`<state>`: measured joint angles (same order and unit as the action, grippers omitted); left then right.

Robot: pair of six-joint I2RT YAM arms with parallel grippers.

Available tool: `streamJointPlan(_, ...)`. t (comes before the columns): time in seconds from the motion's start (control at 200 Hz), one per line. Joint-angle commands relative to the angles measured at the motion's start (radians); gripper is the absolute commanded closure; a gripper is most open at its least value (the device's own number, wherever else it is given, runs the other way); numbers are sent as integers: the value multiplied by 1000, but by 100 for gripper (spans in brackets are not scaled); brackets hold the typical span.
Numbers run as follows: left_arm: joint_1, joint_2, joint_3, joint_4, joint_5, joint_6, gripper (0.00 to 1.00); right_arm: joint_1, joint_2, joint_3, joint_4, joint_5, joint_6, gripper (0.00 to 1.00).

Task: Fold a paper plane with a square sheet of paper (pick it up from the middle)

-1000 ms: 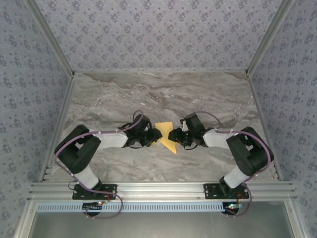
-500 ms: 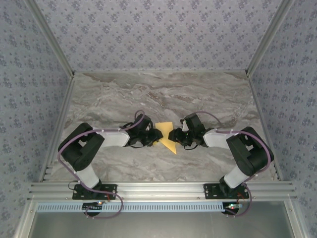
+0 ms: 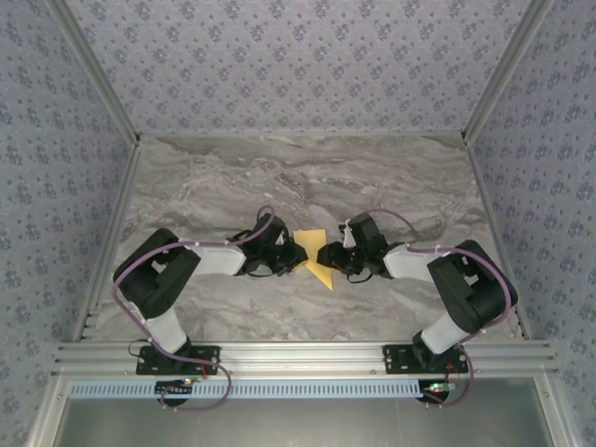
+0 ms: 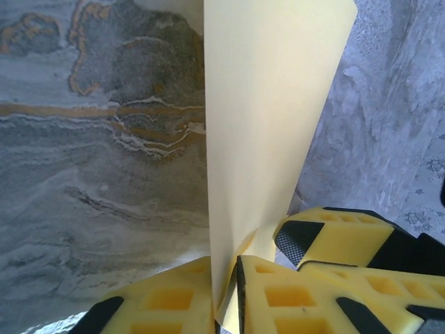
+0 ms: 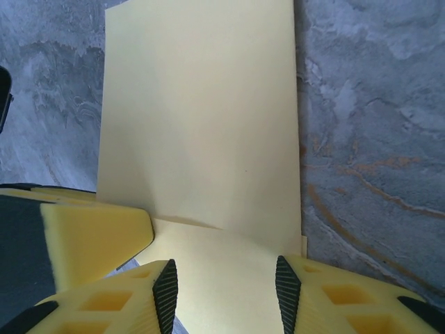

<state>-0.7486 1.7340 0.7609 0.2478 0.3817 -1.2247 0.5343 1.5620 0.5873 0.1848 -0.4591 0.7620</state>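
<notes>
**Left gripper closes on the paper**

Over the last second the left arm has pushed in toward the middle. The left gripper (image 3: 296,253) has narrowed until its yellow fingers (image 4: 174,303) pinch an edge of the sheet of thin yellow-orange paper (image 3: 313,242), which curls up from the grey marbled tabletop (image 3: 279,177). The right gripper (image 3: 326,253), just opposite, has its jaws partly apart, with the sheet lying flat between its pads (image 5: 165,289). The paper sits mid-table between both grippers.

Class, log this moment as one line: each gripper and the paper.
stage: mid-fold | left gripper: shut on square sheet of paper | right gripper: open, astride it
</notes>
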Motion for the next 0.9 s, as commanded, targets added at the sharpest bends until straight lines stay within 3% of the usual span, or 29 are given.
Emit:
streamJointPlan(0.0, -9, 16, 38, 23, 19, 0, 88, -4, -33, -14, -21, 22, -94, 53)
streamJointPlan(0.175, -9, 9, 48, -13, 4, 1, 94, 16, -105, -5, -72, 75, -225, 42)
streamJointPlan(0.26, -11, -2, 54, -44, -7, -2, 94, 76, -163, 5, -151, 211, -324, 30)
streamJointPlan(0.36, -11, -11, 64, -74, -13, -5, 94, 188, -212, 12, -213, 458, -420, 21)
streamJointPlan(0.46, -13, -14, 78, -98, -11, -6, 94, 269, -235, -5, -206, 646, -465, 23)
streamJointPlan(0.585, -14, -14, 90, -111, -8, -12, 94, 353, -243, -41, -163, 787, -544, 27)
streamJointPlan(0.735, -14, -20, 102, -122, -4, -20, 94, 473, -224, -100, -33, 890, -714, 27)
streamJointPlan(0.894, -14, -31, 104, -125, -5, -31, 94, 516, -144, -90, 42, 935, -804, 31)
